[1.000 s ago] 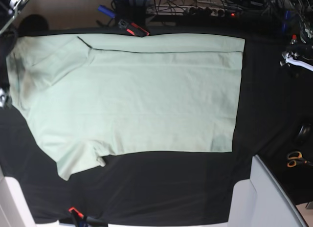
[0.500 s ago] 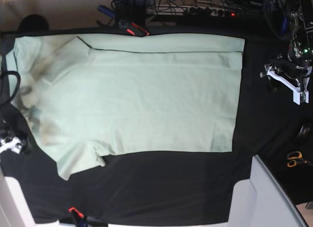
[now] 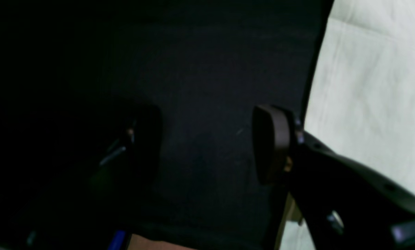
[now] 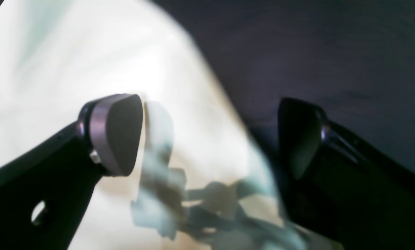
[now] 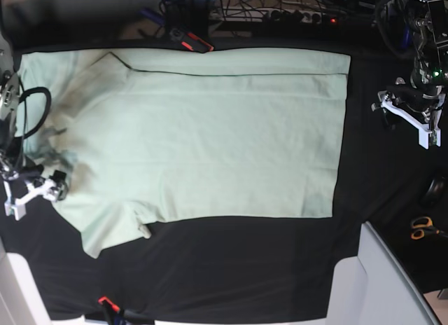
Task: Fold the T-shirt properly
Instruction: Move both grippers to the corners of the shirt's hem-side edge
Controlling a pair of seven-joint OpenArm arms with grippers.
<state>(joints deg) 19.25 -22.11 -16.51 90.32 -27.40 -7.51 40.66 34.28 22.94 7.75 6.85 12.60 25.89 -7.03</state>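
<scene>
The T-shirt (image 5: 203,136) lies spread flat on the black table cover (image 5: 245,269), occupying approx. the upper-centre of the base view; hem edge runs vertically at view right, collar/shoulder end sits at view left, w/ one short sleeve (image 5: 112,230) projecting toward the lower left. The top portion is folded over along a long horizontal edge, marked by a thin dark line near the far side. Right gripper (image 5: 31,192) is positioned at the view-left edge of the garment, at the collar end; in the right wrist view, right gripper (image 4: 207,139) has its jaws spread wide, one pad over the pale cloth (image 4: 89,69), the other over the black cover, w/ the shirt edge passing between them; nothing is clamped. Contact w/ the fabric cannot be determined. Left gripper (image 5: 413,118) hangs over bare black cover at view right, apart from the hem. In the left wrist view, left gripper (image 3: 207,146) shows jaws parted w/ only dark cover between the pads; the shirt (image 3: 374,86) lies just beside the right-hand pad, not gripped. Scissors w/ orange handles (image 5: 423,228) lie near the lower right, and a red-black tool (image 5: 190,40) rests at the far edge of the cover.
</scene>
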